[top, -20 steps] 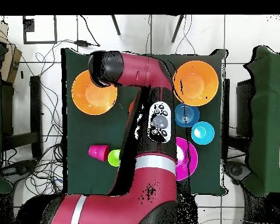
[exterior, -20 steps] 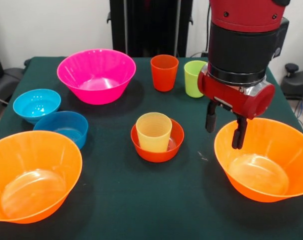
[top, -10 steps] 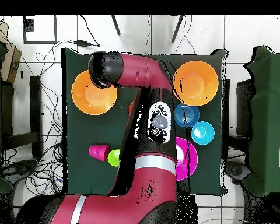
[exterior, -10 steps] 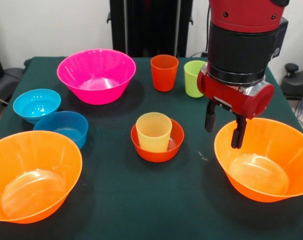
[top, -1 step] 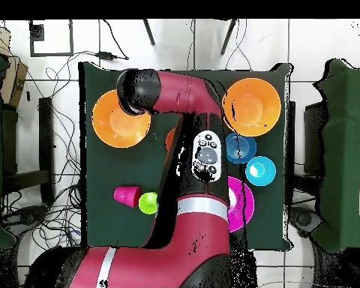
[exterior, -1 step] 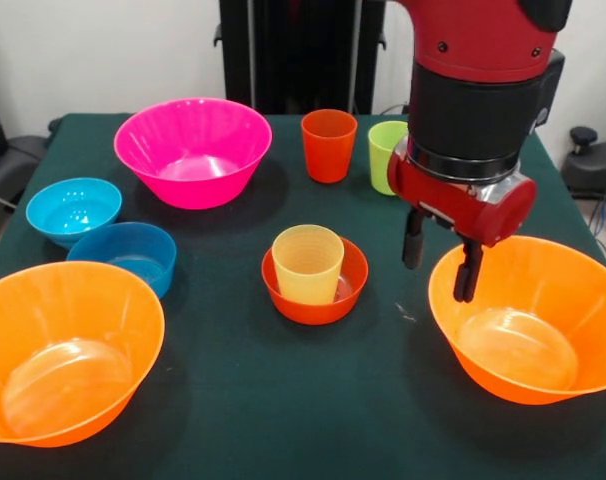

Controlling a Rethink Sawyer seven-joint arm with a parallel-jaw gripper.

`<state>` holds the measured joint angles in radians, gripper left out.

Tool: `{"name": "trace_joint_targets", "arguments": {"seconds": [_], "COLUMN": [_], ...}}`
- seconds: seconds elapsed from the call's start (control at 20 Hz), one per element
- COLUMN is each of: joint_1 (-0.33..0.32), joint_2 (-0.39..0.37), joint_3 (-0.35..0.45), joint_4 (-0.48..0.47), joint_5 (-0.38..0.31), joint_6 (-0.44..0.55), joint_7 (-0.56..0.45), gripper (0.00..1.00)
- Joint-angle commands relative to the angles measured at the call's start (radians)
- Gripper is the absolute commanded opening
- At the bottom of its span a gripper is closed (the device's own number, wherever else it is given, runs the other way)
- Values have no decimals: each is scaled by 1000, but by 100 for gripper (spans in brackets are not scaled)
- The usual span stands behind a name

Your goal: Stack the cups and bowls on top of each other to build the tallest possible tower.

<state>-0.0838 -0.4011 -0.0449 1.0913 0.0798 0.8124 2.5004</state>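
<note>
dark green table (exterior, -1 step: 283, 400), floor cables (top, -1 step: 70, 64)

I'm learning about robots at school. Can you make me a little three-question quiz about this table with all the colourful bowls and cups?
1. True or false: the ribbed yellow cup stands inside the small red-orange bowl.
2. How many large orange bowls are on the table?
3. The robot's hand hangs over the rim of which bowl? A) magenta bowl B) large orange bowl on the picture's right C) light blue bowl

Key: 1 true; 2 two, the other at the picture's left; 3 B.
</note>
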Motion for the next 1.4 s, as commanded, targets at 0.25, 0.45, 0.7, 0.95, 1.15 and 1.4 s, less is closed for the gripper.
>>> {"name": "trace_joint_targets", "arguments": {"seconds": [0.25,0.45,0.7,0.95,1.15,1.4], "joint_1": [-70,-85,-101,-106,-114,-131], "joint_2": [30,40,42,23,1,-33], "joint_3": [171,203,237,251,262,275], "joint_4": [139,144,141,139,140,137], "joint_5": [-132,-155,-174,-184,-189,-188], "joint_6": [-5,-18,-7,22,35,69], "joint_7": [-305,-313,-316,-285,-272,-287], "gripper": [100,100,100,100,100,100]}}
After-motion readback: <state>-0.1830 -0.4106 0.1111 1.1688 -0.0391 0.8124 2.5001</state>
